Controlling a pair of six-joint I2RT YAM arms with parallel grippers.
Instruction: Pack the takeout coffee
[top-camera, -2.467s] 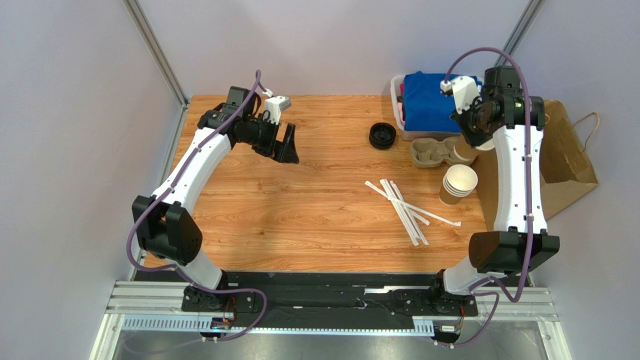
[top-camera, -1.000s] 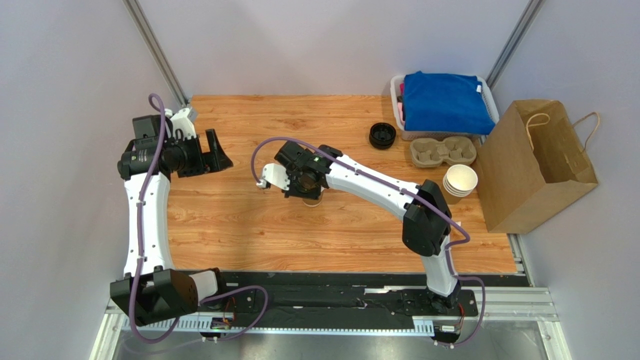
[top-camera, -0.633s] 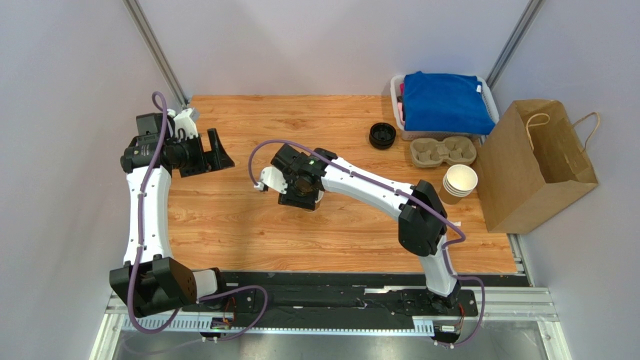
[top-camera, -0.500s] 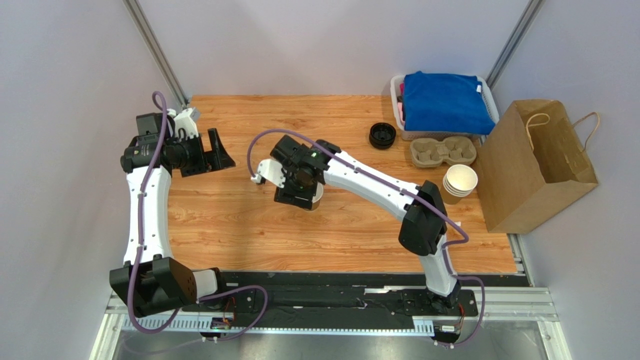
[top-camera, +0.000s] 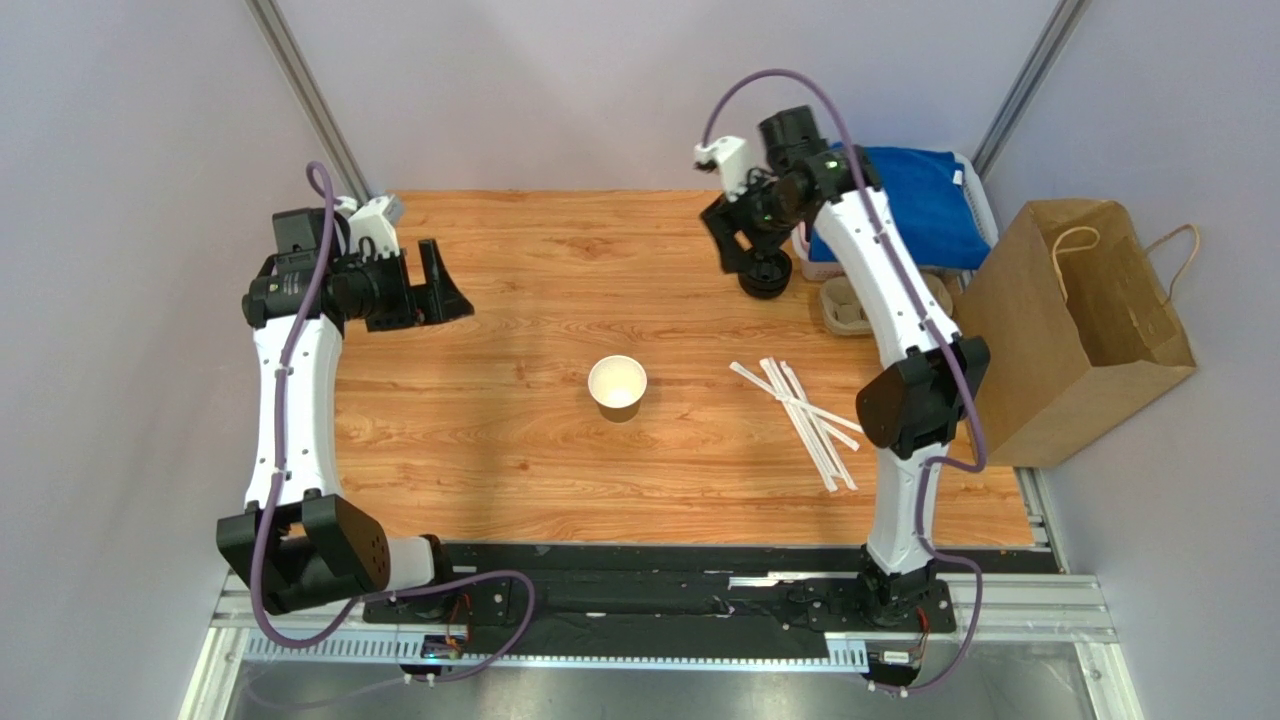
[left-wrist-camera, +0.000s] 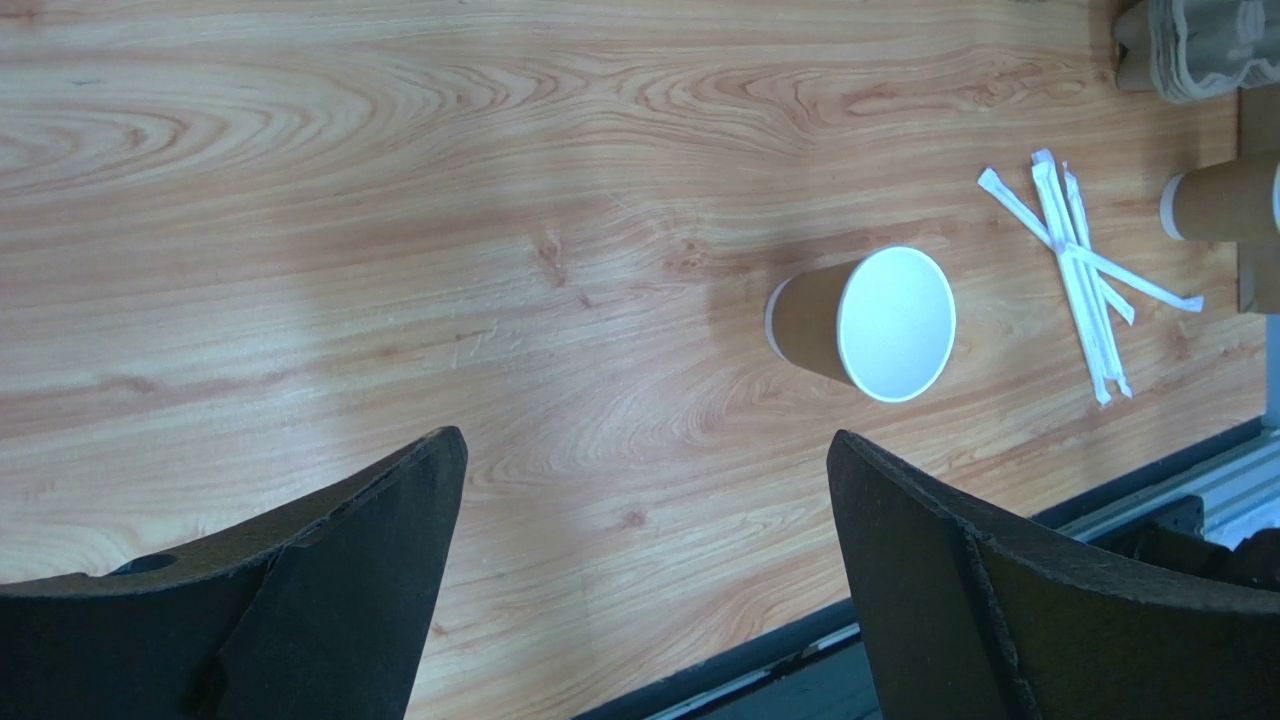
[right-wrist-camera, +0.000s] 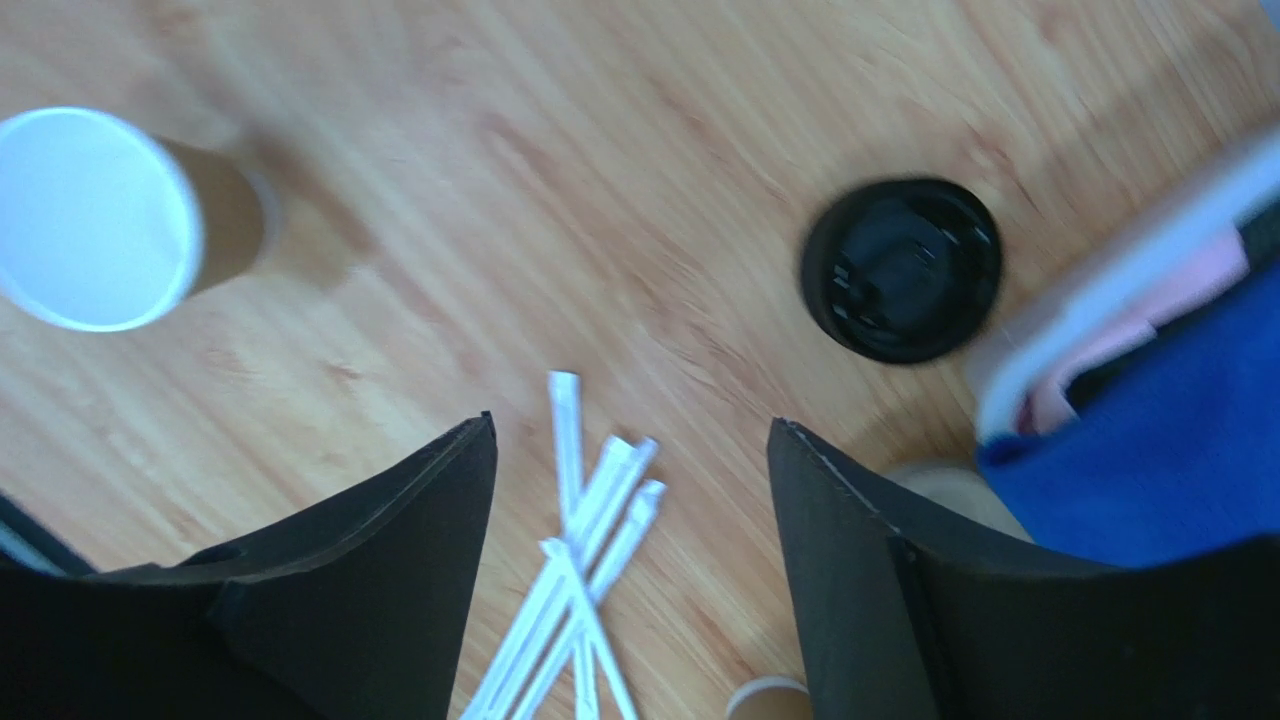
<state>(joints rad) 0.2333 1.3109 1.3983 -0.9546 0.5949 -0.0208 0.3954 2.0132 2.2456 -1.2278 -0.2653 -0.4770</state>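
Note:
No capped takeout coffee is in view. A single unlidded brown paper cup (top-camera: 618, 384) (left-wrist-camera: 869, 321) (right-wrist-camera: 98, 218) stands upright at the table's middle, touched by nothing. A loose black lid (top-camera: 766, 279) (right-wrist-camera: 902, 270) lies at the back right. My right gripper (top-camera: 736, 243) (right-wrist-camera: 628, 425) hovers open just beside and above the lid, with nothing between its fingers. My left gripper (top-camera: 446, 285) (left-wrist-camera: 643, 437) hangs wide open and empty over the back left of the table, far from the cup.
White wrapped straws (top-camera: 804, 413) (right-wrist-camera: 586, 570) lie right of the cup. A cardboard cup carrier (top-camera: 845, 308), a bin with blue cloth (top-camera: 924, 210) and a brown paper bag (top-camera: 1074, 330) sit at the right. A stack of cups (left-wrist-camera: 1217, 203) stands near the straws.
The right arm has left the paper cup standing at the table's middle and swung to the back right over the black lid, its jaws now open. The left arm has moved further left.

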